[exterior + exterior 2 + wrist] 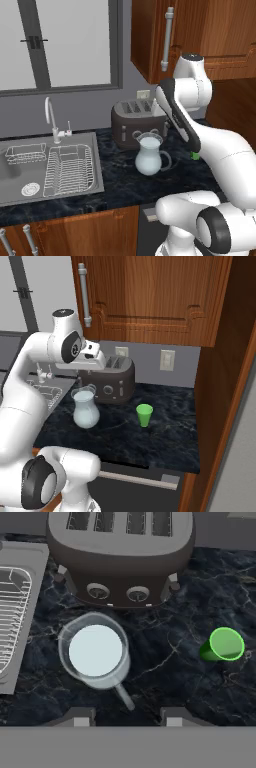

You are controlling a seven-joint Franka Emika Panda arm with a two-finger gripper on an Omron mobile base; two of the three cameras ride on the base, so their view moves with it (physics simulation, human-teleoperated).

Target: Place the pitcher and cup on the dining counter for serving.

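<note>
The pitcher (148,159) (85,411), pale and translucent with a loop handle, stands upright on the black worktop in front of the toaster. In the hand view I look straight down into the pitcher (95,652), whose handle points toward my fingertips. My gripper (125,718) hovers well above it, open, with nothing between its fingers. The small green cup (144,415) (225,644) stands upright to the pitcher's right, apart from it. A sliver of the cup (194,156) peeks out behind my arm. The dining counter is out of view.
A dark toaster (137,122) (112,381) (120,557) stands behind the pitcher against the wall. The sink (15,192) with a wire dish rack (70,170) lies to the left. Wooden wall cabinets (150,296) hang overhead, and a tall wooden panel (225,381) bounds the worktop's right end.
</note>
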